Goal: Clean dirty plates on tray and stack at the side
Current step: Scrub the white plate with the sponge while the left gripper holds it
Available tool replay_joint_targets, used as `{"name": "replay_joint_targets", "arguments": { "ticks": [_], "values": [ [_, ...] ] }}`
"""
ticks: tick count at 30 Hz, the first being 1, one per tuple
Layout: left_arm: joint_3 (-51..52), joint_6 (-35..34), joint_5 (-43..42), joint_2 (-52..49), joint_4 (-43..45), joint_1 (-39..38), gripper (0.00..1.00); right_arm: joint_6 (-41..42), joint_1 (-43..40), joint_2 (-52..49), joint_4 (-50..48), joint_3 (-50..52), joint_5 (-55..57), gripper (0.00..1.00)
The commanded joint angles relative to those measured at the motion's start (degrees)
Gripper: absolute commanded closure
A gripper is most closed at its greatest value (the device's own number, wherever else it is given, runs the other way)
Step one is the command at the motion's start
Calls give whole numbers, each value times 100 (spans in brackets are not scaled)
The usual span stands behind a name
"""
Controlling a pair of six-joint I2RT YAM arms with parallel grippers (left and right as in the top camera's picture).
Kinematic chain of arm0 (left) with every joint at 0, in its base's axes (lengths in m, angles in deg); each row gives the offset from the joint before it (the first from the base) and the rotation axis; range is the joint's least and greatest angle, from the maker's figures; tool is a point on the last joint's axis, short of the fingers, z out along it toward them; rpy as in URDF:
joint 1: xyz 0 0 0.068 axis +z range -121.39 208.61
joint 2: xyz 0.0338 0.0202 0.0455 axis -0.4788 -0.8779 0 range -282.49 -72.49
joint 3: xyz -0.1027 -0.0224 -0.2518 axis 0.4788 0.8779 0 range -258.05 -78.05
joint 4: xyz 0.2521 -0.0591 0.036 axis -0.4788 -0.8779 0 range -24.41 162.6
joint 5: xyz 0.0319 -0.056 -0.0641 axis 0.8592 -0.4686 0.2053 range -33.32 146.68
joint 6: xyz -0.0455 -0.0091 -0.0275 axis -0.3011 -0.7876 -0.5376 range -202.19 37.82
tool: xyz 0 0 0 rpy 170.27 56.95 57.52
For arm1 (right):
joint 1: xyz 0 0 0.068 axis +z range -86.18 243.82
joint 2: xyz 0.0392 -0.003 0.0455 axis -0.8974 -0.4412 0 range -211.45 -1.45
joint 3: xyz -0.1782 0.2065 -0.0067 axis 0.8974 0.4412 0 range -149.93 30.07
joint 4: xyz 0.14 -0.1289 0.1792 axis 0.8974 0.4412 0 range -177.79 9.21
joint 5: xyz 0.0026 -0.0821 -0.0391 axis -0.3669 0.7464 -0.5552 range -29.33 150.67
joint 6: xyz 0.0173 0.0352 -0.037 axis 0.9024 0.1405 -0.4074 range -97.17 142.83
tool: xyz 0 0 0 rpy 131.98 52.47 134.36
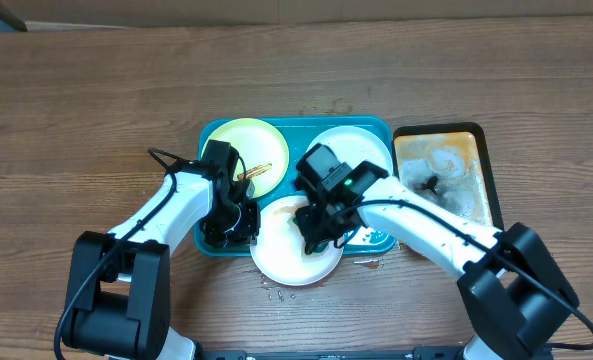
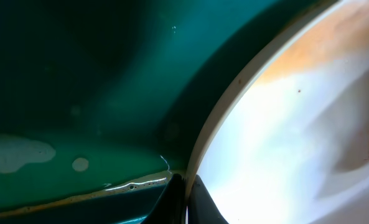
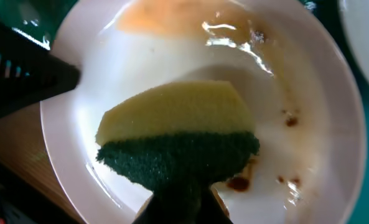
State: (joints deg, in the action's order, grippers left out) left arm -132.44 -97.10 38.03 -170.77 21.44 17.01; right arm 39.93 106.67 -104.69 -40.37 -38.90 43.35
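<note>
From above, the light is even, bright and sharp; only soft, short shadows lie on the table [image 1: 76, 100]. The left wrist view is dim but fairly sharp: the tray [image 2: 78, 74] sinks into dark teal at upper left, while the plate [image 2: 296, 137] blows out white at right. In the right wrist view, glare streaks the wet plate near the top; the sponge [image 3: 178, 134] is fairly crisp, the frame's edges soft.

From overhead the right end effector [image 1: 318, 232] hides the front plate's [image 1: 276, 262] middle, and the sponge [image 3: 178, 140] hides its fingertips. The left end effector [image 2: 185, 193] is cut off at its own view's bottom edge, so its grip is unclear.
</note>
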Motion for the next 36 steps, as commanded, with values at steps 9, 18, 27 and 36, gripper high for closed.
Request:
{"name": "replay_joint_targets", "arguments": {
  "ticks": [9,18,27,36],
  "values": [
    [83,-101,210,-72,22,31,96,267,240,-33,-136,275,743,95],
    [83,-101,210,-72,22,31,96,319,234,-310,-374,463,852,95],
    [83,-101,210,-72,22,31,96,798,-201,-330,-1226,461,1534,95],
    [83,-101,210,-72,26,31,96,745,-166,-330,-1967,461,597,90]
  ]
}}
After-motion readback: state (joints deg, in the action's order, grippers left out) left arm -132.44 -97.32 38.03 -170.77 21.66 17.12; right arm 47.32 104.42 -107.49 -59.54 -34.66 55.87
